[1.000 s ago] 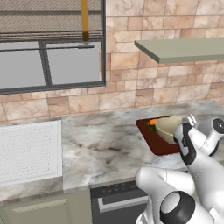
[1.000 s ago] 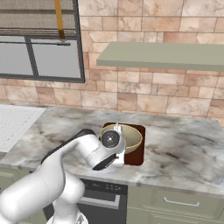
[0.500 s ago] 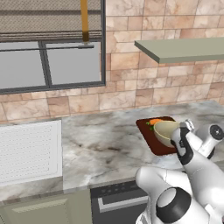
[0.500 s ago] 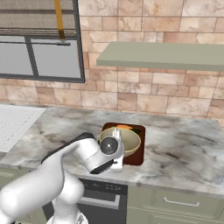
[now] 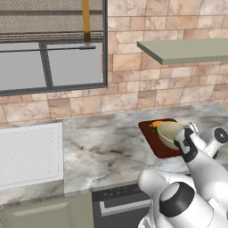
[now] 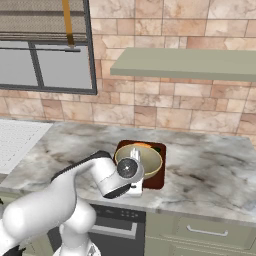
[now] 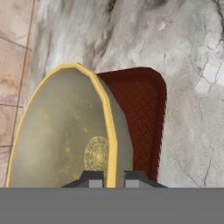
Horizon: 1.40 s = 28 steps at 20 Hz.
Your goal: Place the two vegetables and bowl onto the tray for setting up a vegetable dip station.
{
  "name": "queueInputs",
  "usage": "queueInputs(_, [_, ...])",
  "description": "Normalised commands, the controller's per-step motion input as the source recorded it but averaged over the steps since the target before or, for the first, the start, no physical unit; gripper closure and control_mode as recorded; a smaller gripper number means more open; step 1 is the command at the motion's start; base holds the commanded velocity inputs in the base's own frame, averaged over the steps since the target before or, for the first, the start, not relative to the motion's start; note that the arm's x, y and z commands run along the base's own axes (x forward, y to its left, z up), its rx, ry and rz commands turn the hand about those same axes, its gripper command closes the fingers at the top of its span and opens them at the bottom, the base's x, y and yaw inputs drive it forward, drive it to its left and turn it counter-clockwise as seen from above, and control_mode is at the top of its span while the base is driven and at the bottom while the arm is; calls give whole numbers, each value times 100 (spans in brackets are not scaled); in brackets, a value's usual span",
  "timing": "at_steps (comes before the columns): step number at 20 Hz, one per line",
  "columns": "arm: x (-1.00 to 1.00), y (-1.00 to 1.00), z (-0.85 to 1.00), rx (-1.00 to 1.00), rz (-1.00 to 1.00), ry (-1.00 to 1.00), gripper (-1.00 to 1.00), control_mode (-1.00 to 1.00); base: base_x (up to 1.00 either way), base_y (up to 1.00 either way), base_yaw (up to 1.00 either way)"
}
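My gripper [image 7: 108, 177] is shut on the thin rim of the olive-beige bowl [image 7: 61, 131], one finger inside and one outside. The bowl [image 5: 168, 133] hangs tilted over the dark reddish-brown tray [image 5: 153, 144] on the marble counter. In the right base view the bowl [image 6: 145, 161] covers most of the tray [image 6: 154, 182], and my wrist sits at its near-left rim. An orange carrot [image 5: 157, 124] lies on the tray's far end, mostly hidden behind the bowl; its orange edge [image 6: 142, 145] shows above the rim. Bare tray [image 7: 142, 118] shows to the bowl's right in the hand view.
A white ribbed panel [image 5: 29, 153] lies on the counter at far left. A wall shelf [image 5: 187, 50] hangs above the tray, and a window [image 5: 53, 67] is at back left. The counter's front edge [image 5: 116, 189] runs just before the tray, with an oven front below.
The gripper and the bowl have sunk a little toward the tray and shifted slightly nearer. The grip on the rim is unchanged.
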Motion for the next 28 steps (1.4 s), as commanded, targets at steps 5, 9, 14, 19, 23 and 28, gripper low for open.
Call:
queueInputs(5, [0,3,-1,0,0,0,-100,-100,0,0,0])
queueInputs(9, [0,0,0,0,0,0,-100,-100,0,0,0])
queueInputs(14, [0,0,1,0,0,0,-100,-100,0,0,0])
queueInputs(19, [-17,0,38,0,-1,1,-100,-100,0,0,0])
queueInputs(23, [-36,0,56,0,-4,10,-100,-100,0,0,0])
queueInputs(28, [-51,0,52,0,-7,15,-100,-100,0,0,0])
